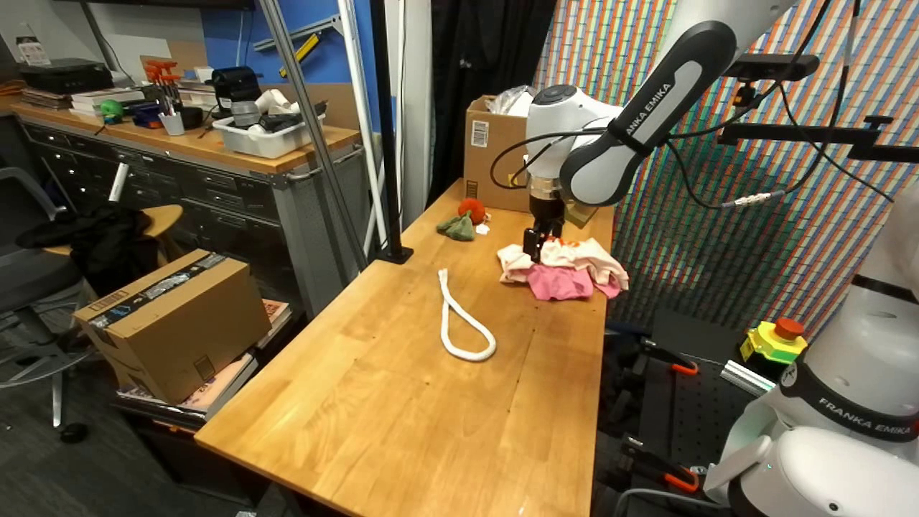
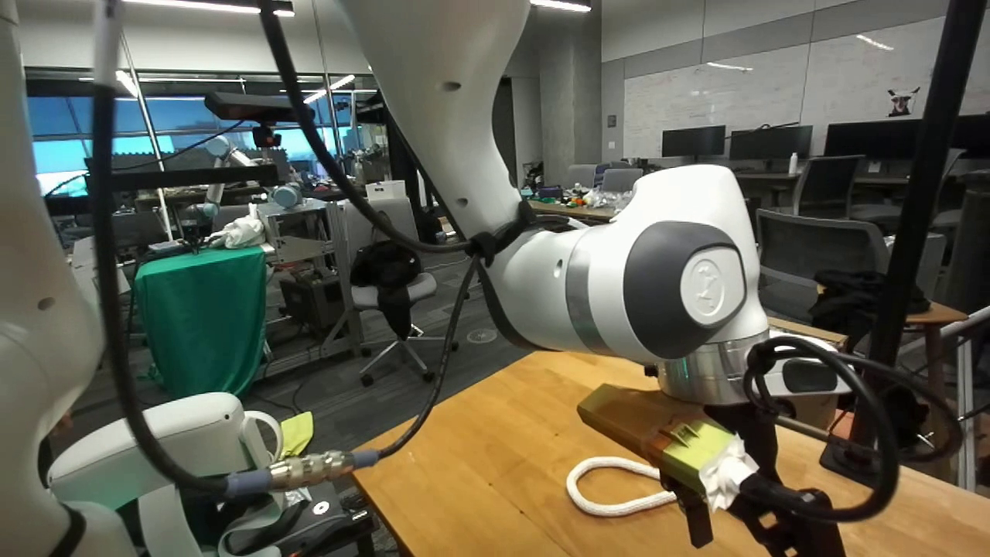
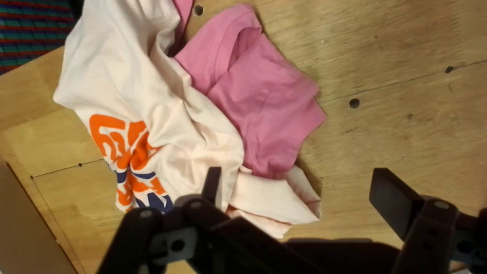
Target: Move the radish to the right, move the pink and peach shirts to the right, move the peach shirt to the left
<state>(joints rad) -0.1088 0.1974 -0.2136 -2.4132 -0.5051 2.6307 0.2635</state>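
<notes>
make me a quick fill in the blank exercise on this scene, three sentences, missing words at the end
In the wrist view, the gripper is ____ rather than shut.
Touching the pink shirt, the peach shirt bears a print in dark blue and ____.
In both exterior views, the looped rope on the table is coloured ____.

Missing words: open; orange; white.

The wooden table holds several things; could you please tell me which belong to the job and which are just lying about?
Belongs to the job: radish, peach shirt, pink shirt.
Just lying about: white rope loop, barcoded cardboard box.
</notes>
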